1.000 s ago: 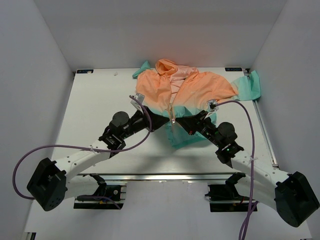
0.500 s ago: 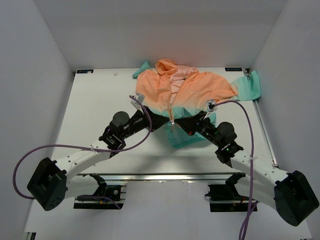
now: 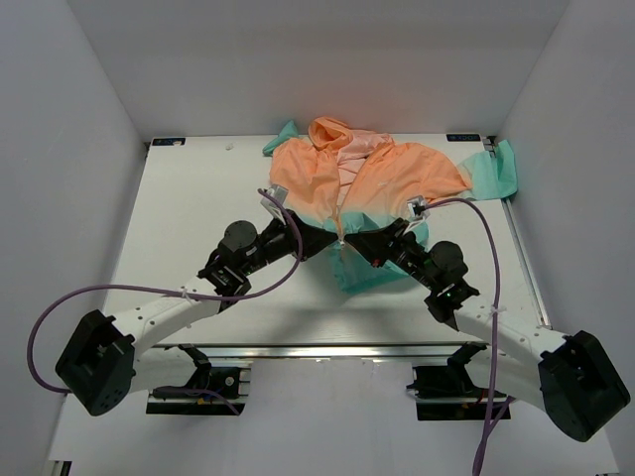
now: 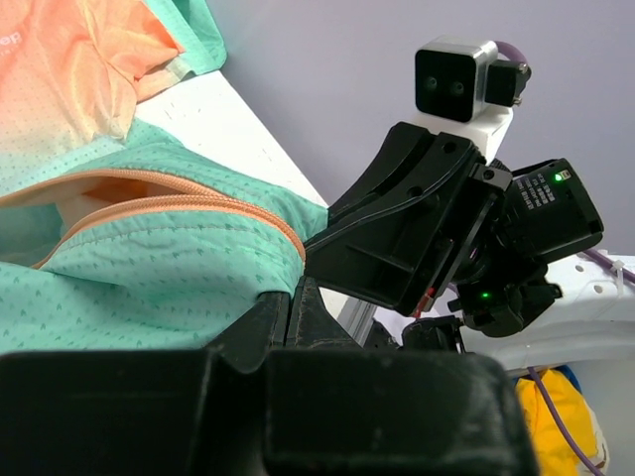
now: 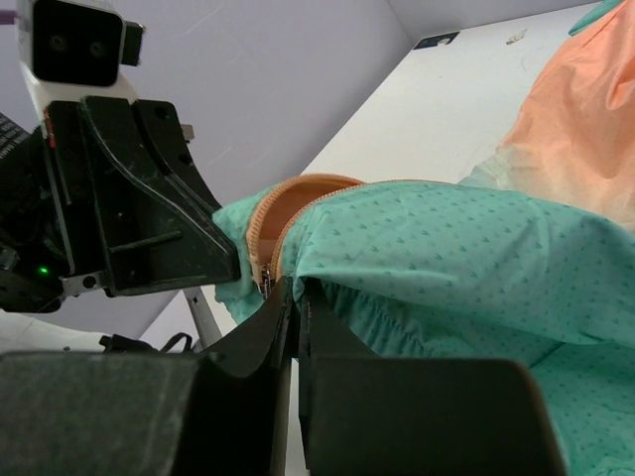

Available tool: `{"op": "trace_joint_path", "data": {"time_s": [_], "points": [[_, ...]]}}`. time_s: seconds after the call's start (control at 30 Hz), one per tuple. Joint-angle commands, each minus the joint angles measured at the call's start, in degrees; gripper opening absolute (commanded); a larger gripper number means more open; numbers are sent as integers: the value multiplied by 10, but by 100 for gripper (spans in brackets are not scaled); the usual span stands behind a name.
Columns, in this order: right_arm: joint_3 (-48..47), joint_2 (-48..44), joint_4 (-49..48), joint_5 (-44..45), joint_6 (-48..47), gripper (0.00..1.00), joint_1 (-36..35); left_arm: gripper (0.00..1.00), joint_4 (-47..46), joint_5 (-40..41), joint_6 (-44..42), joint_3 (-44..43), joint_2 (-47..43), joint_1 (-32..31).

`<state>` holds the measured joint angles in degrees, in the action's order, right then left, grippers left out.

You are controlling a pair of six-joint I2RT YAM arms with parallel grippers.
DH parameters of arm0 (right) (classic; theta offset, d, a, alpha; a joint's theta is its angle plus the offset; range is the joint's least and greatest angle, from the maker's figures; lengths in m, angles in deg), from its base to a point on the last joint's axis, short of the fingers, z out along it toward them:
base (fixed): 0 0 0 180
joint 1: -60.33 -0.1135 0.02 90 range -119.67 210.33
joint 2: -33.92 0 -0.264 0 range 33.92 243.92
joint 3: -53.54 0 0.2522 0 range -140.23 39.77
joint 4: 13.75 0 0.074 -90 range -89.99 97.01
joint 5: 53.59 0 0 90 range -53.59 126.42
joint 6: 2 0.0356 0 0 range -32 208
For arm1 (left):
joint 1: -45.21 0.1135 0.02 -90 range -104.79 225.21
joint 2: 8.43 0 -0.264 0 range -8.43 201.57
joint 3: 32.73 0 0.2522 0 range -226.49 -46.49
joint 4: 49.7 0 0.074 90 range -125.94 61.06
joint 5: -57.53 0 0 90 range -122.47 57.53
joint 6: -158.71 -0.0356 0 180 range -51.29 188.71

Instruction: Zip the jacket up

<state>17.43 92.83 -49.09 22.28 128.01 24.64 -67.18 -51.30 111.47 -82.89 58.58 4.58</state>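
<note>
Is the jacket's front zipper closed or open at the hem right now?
Open: in the left wrist view the jacket shows its two orange zipper edges lying apart near the hem.

Teal jacket (image 4: 149, 268) hem clamped in left gripper (image 4: 296, 299); right gripper (image 4: 332, 243) just beside.

White table (image 3: 189, 188), plain grey walls (image 3: 317, 59), soft even light

Thin matt cloth on the jacket (image 3: 397, 174), softly creased; its teal hem shows a fine dotted weave. On the zipper (image 4: 179, 203), orange woven tape, ribbed. At the jacket's hem, left gripper (image 4: 298, 309) and right gripper (image 5: 294, 297): black plastic, matt, faintly grainy. Under the jacket, desk (image 3: 198, 198): white, smooth, matt.
</note>
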Motion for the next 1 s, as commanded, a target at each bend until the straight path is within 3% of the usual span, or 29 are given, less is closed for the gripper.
{"op": "trace_joint_path", "data": {"time_s": [0.0,0.67,0.97], "points": [[-13,6,-80,-8,17,0,0,0,-20,-15,11,3,4,-2],[0,-42,-6,10,-20,0,0,0,16,34,-2,14,-60,-2],[-8,-26,-27,-18,-11,0,0,0,-3,13,0,5,-37,-2]]}}
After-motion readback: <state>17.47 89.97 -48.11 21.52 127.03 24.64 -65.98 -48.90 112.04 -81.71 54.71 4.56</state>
